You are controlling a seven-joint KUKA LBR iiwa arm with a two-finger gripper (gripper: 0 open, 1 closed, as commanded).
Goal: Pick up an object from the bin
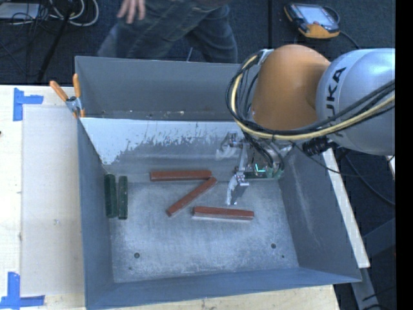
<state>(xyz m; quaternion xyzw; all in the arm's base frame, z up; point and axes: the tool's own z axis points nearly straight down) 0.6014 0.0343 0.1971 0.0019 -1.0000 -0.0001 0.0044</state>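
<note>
My gripper [236, 189] hangs low in the middle right of the bin, with nothing visibly held in it. Its tip is just above a brown flat bar [222, 213] that lies level on the bin floor. A second brown bar [191, 196] lies slanted immediately to the gripper's left, its upper end close to the tip. A third brown bar [181, 175] lies level a little further back and left.
Two dark green bars [116, 196] lie side by side, upright in the picture, near the bin's left wall. The arm's orange cover and cables hang over the back right corner of the bin.
</note>
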